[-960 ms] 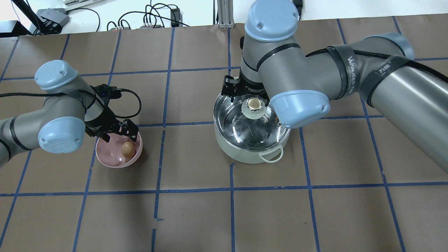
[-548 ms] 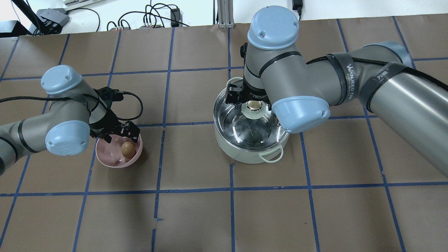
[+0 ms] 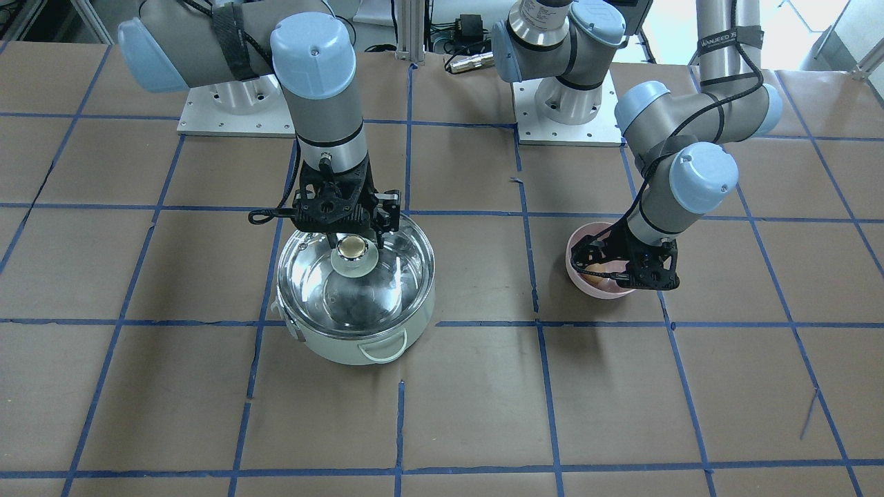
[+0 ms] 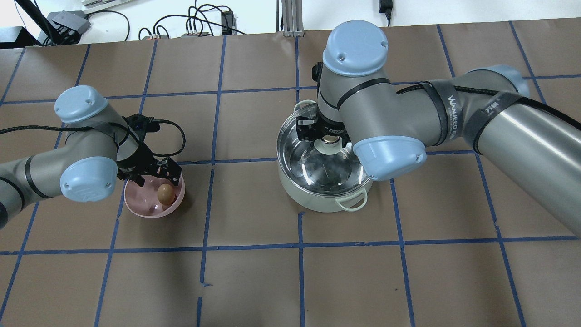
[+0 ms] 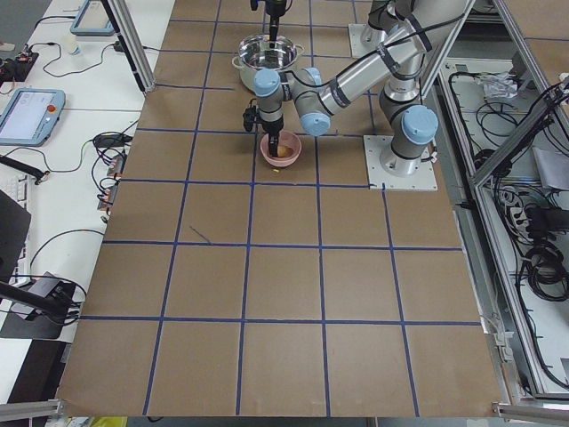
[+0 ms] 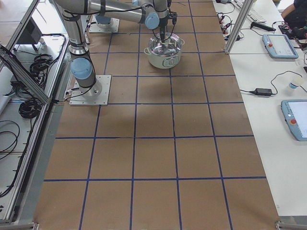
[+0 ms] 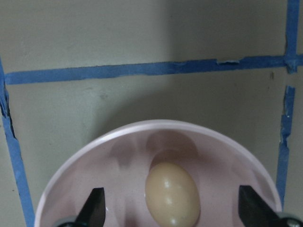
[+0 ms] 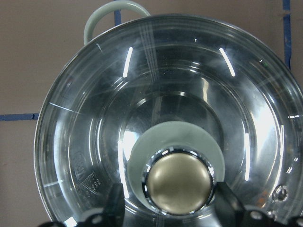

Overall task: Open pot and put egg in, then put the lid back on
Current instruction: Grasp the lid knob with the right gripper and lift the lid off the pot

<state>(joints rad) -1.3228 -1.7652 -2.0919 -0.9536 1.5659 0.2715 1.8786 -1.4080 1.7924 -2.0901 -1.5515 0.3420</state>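
Zero steps done: the lid (image 4: 327, 169) sits on the pot (image 4: 317, 200); the egg (image 7: 171, 194) lies in the pink bowl (image 7: 118, 161) on the counter (image 4: 254, 281), well apart from the pot.
Right claw (image 8: 169, 202): spread open, one finger on each side of the lid's knob (image 8: 179, 185), gripping nothing.
Left claw (image 7: 171, 209): wide open, low over the bowl, straddling the egg without touching it.
Step in hand: probably closing on knob and egg.
Left to do: lift lid, carry egg into pot, replace lid.
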